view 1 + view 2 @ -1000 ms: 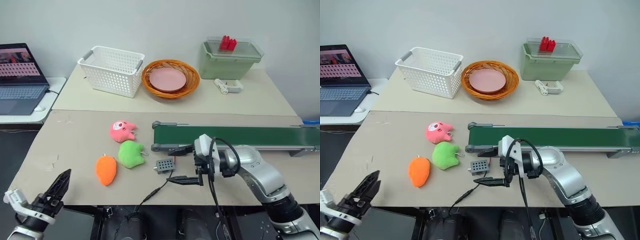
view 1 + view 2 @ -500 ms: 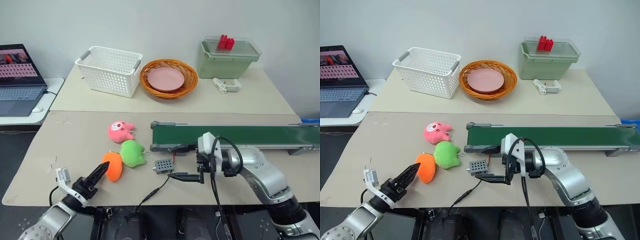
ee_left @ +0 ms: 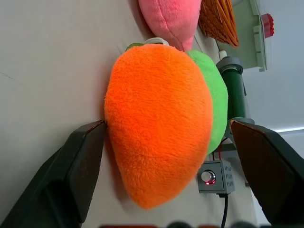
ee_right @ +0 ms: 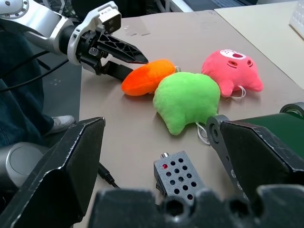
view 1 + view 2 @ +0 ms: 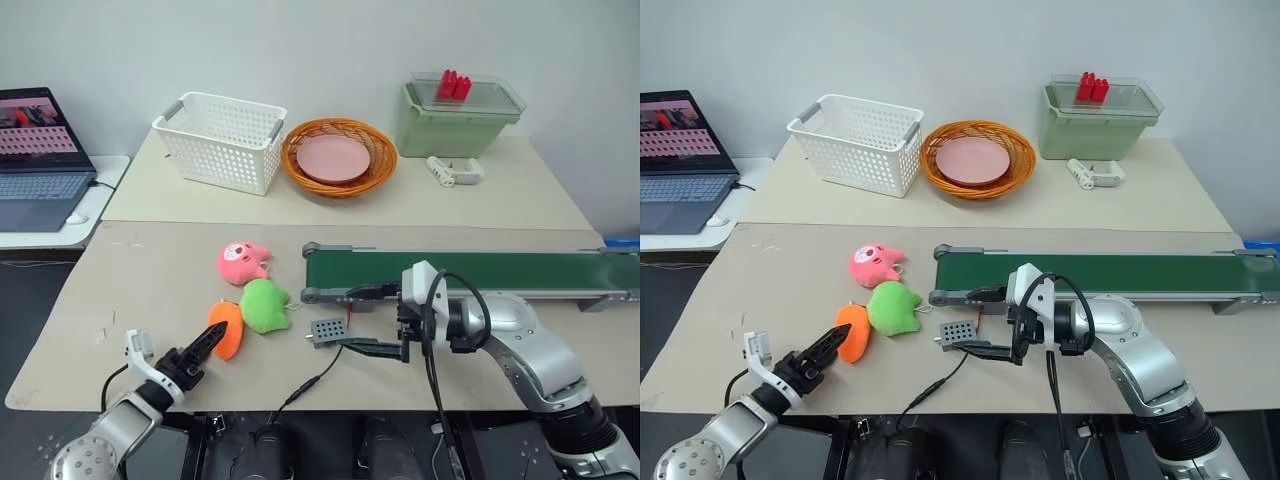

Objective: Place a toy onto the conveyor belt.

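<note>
The toy [image 5: 227,328], an orange carrot-shaped plush, lies on the table against a lime green plush [image 5: 264,306]. My left gripper [image 5: 208,345] is low at the table's near left and open. In the left wrist view its two black fingers [image 3: 85,166] stand on either side of the toy [image 3: 159,123]. The conveyor belt [image 5: 480,270], dark green in a grey frame, runs to the right from the table's middle. My right gripper [image 5: 347,320] hovers open and empty in front of the belt's left end, pointing left.
A pink plush [image 5: 243,262] lies behind the green one. A small grey control box [image 5: 328,331] with a cable sits under my right gripper. At the back stand a white basket [image 5: 222,140], an orange basket [image 5: 340,158] holding a pink plate, and a green bin [image 5: 462,115]. A laptop [image 5: 40,150] is at far left.
My left gripper has come in from the near left corner to the toy and now flanks it. The toy has shifted slightly toward the green plush. The right arm has stayed put.
</note>
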You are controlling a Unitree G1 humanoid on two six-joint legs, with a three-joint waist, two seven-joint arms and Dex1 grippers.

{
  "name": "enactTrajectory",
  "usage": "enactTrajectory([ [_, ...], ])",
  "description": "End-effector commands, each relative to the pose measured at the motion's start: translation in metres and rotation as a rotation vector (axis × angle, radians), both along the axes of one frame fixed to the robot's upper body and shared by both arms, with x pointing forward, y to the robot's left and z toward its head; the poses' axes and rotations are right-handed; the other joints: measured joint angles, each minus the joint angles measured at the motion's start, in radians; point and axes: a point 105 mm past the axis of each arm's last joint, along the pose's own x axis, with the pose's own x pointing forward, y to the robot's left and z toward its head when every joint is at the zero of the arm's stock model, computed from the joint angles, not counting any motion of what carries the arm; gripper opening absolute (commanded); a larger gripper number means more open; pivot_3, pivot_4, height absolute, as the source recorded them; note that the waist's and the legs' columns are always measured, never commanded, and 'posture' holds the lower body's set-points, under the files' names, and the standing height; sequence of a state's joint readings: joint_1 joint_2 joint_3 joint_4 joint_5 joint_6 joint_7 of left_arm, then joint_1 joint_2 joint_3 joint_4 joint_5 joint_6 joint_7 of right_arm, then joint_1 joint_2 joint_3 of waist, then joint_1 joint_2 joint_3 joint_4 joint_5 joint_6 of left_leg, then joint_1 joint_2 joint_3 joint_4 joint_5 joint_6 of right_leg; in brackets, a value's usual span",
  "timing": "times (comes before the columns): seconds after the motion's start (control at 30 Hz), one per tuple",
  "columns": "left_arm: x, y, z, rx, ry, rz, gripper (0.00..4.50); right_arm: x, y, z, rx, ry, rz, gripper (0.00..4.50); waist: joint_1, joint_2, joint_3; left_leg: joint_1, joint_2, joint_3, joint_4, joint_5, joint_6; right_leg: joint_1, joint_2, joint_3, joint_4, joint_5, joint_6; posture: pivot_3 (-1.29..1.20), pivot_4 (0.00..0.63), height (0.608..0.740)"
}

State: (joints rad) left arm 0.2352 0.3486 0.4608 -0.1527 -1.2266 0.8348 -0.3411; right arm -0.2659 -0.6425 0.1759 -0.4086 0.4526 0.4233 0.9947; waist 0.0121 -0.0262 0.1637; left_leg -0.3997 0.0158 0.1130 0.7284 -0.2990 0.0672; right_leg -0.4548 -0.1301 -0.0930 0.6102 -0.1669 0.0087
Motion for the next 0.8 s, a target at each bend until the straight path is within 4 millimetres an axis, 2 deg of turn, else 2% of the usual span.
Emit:
enactTrajectory([
  [0.03,-0.0021,0.0047,-0.0063,0.017,0.024,0.012,4.44,-0.0012,-0.0004,0.0135,0.016,-0.06,0.001,4.5,0.0,0.0,0.0,0.0,0.0,0.0,0.0,0.0,0.0,0.0,0.0,0.0,0.0,0.0,0.0,0.0,0.15,0.74],
  [0.27,0.001,-0.0029,-0.0128,0.025,0.034,-0.001,4.44,0.0007,-0.0018,0.0148,0.018,-0.068,-0.012,4.5,0.003,0.003,-0.002,0.001,0.0,0.0,0.0,0.0,0.001,0.0,0.0,0.0,0.0,0.0,0.0,0.0,0.15,0.74],
  [0.3,0.0013,-0.003,-0.0123,0.021,0.029,0.001,3.92,0.001,-0.002,0.015,0.018,-0.069,-0.014,4.5,0.003,0.003,-0.002,0.001,0.0,0.0,0.0,0.0,0.001,0.0,0.0,0.0,0.0,0.0,0.0,0.0,0.15,0.74],
  [0.33,0.0016,-0.003,-0.0119,0.016,0.024,0.005,3.77,0.0013,-0.0024,0.0153,0.018,-0.07,-0.016,4.5,0.002,0.003,-0.002,0.0,0.0,0.0,0.0,-0.001,0.001,0.0,0.0,0.0,0.0,0.0,0.0,0.0,0.15,0.74],
  [0.5,0.0025,-0.0014,-0.0129,0.017,0.017,0.008,1.81,0.0025,-0.003,0.0163,0.021,-0.074,-0.024,4.5,0.001,0.003,-0.002,0.0,0.0,0.0,0.0,-0.001,0.001,0.0,0.0,0.0,0.0,0.0,0.0,0.0,0.15,0.74],
  [0.67,0.0028,-0.0012,-0.014,0.018,0.015,0.004,0.18,0.0032,-0.0035,0.0171,0.023,-0.076,-0.029,4.5,0.001,0.003,-0.002,0.0,0.0,0.0,0.0,-0.001,0.001,0.0,0.0,0.0,0.0,0.0,0.0,0.0,0.15,0.74],
  [0.8,0.0057,0.0032,-0.0111,0.061,-0.011,0.019,0.09,0.0042,-0.0036,0.0163,0.021,-0.075,-0.032,4.5,0.001,0.003,-0.002,0.0,0.0,0.0,0.0,-0.001,0.002,0.0,0.0,0.0,0.0,0.0,0.0,0.0,0.15,0.74],
])
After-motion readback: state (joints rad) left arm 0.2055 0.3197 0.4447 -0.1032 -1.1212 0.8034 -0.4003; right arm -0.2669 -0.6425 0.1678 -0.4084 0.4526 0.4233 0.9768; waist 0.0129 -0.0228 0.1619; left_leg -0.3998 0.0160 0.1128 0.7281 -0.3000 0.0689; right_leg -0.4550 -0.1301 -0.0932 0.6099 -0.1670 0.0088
